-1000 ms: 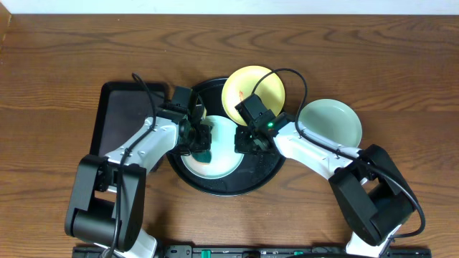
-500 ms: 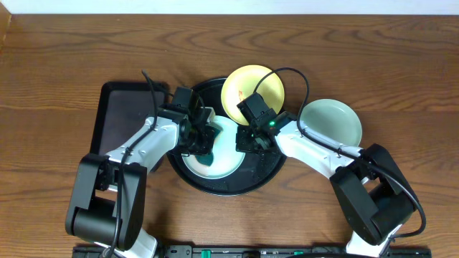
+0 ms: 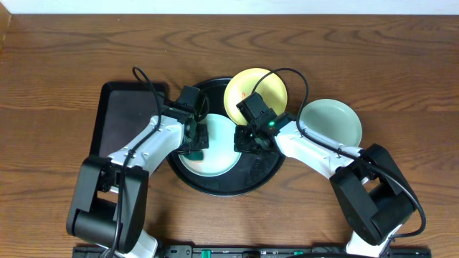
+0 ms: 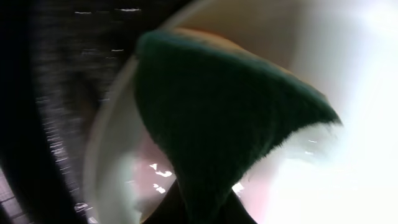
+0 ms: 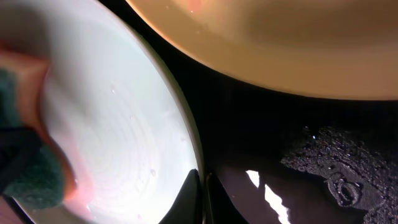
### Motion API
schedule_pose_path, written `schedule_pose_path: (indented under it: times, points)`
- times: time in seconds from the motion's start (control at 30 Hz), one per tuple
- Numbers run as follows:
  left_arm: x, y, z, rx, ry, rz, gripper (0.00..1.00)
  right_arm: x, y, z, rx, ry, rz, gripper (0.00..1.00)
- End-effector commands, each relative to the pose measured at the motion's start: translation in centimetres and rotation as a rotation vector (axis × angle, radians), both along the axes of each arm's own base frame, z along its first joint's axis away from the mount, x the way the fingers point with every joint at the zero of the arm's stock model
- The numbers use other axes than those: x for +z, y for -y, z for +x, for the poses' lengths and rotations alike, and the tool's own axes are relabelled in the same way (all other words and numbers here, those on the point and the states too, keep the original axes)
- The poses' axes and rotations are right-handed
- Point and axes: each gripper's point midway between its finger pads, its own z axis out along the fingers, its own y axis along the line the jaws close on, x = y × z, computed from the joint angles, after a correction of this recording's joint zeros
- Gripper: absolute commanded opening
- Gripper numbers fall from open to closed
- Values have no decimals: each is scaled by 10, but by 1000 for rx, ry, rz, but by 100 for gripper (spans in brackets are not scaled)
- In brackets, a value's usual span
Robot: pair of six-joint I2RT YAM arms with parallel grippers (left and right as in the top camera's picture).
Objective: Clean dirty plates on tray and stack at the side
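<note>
Green sponge clamped in left jaws presses flat mint plate; right jaws pinch its rim.

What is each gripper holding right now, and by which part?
Left gripper pinches the green sponge by one end; right gripper pinches the mint plate on the tray by its rim.

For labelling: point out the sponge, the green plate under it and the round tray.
sponge (image 4: 217, 118), left wrist view, green face.
green plate (image 5: 124, 137), right wrist view, bare centre.
round tray (image 3: 258, 170), overhead view, bare floor.
</note>
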Motion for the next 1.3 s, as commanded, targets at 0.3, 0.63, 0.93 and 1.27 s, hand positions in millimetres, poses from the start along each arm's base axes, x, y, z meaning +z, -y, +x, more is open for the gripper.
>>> schedule_pose_path:
  times: [0.3,0.63,0.93,1.27]
  points:
    - [105,-24,34,102,286,45,8,2,-2,6,14,20,-4,1]
    - [138,-77,37,256,375,47,7,17,-13,9,139,71,19,1]
    - [134,-129,35,406,358,78,7,59,9,15,334,267,-199,1]
    - [122,-135,31,421,309,90,8,140,33,20,304,609,-491,1]
